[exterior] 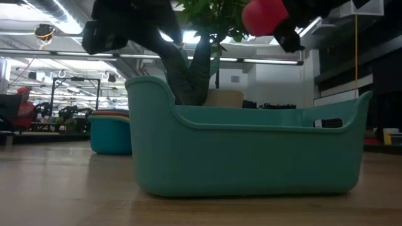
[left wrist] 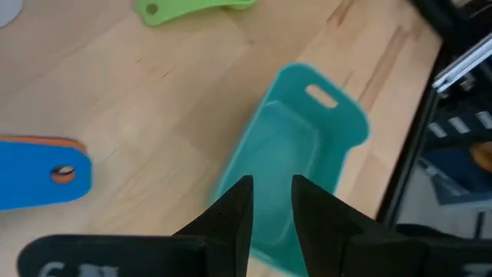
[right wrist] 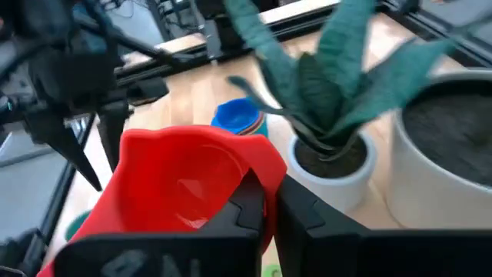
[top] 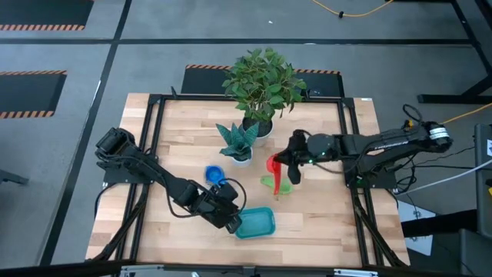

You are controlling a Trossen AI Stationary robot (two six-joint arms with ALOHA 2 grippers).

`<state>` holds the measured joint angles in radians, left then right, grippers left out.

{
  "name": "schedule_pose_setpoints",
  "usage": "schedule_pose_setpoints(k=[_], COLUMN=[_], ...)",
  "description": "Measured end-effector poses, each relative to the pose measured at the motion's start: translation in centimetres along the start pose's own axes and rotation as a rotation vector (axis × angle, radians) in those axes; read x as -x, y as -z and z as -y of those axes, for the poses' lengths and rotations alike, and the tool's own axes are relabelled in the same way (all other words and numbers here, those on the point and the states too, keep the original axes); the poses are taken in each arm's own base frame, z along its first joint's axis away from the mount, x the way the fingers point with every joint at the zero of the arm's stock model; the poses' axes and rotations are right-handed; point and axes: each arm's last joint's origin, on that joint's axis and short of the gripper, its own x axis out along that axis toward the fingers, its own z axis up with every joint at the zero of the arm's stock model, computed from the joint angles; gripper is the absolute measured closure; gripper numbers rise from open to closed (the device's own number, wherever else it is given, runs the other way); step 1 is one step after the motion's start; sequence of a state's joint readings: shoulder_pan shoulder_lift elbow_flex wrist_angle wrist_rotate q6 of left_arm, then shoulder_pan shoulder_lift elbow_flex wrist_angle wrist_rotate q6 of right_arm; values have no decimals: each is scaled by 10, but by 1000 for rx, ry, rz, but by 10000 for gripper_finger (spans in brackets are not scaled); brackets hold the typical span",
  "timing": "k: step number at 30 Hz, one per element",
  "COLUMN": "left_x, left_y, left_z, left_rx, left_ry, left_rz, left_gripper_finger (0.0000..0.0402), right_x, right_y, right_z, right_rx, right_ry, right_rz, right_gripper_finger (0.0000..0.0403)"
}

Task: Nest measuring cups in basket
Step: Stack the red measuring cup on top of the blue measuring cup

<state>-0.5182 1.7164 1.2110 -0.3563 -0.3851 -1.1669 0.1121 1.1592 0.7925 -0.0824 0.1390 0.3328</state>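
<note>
The teal basket (top: 260,225) (exterior: 251,150) (left wrist: 307,115) stands flat on the table near its near edge. My left gripper (top: 237,218) (left wrist: 270,188) hovers over the basket's left short end, fingers a narrow gap apart. My right gripper (top: 290,168) (right wrist: 269,192) is at mid-table, shut on a red measuring cup (top: 273,165) (exterior: 264,16). A stack of measuring cups with a blue one on top sits left of it. A green cup (top: 280,185) (left wrist: 192,9) lies below the red one. My right gripper pinches the red cup's wall at the rim (right wrist: 257,171) on the side nearest the wrist, coming level from the table's right. The cup is lifted clear of the table, bowl tilted and open toward the camera.
A snake plant in a small white pot (top: 240,142) (right wrist: 330,154) and a bushy plant in a larger white pot (top: 261,85) (right wrist: 446,146) stand at the far middle, close to the right gripper. Bare wood lies left of the basket and along the near edge.
</note>
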Motion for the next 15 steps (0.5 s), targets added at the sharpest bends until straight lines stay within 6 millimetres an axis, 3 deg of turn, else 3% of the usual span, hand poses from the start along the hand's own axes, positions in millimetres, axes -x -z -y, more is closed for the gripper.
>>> schedule_pose_setpoints(k=[9, 15], left_x=[0, -4], left_y=[-5, -19], left_z=[7, 7], left_rx=[43, 92], left_ry=[75, 95], left_rz=[33, 105], left_gripper_finger=[317, 317], right_x=[-35, -48], right_y=[16, 27], right_z=[-6, -6], right_rx=[221, 347], right_ry=[-4, -5], right_rz=[-51, -113], right_gripper_finger=[388, 387])
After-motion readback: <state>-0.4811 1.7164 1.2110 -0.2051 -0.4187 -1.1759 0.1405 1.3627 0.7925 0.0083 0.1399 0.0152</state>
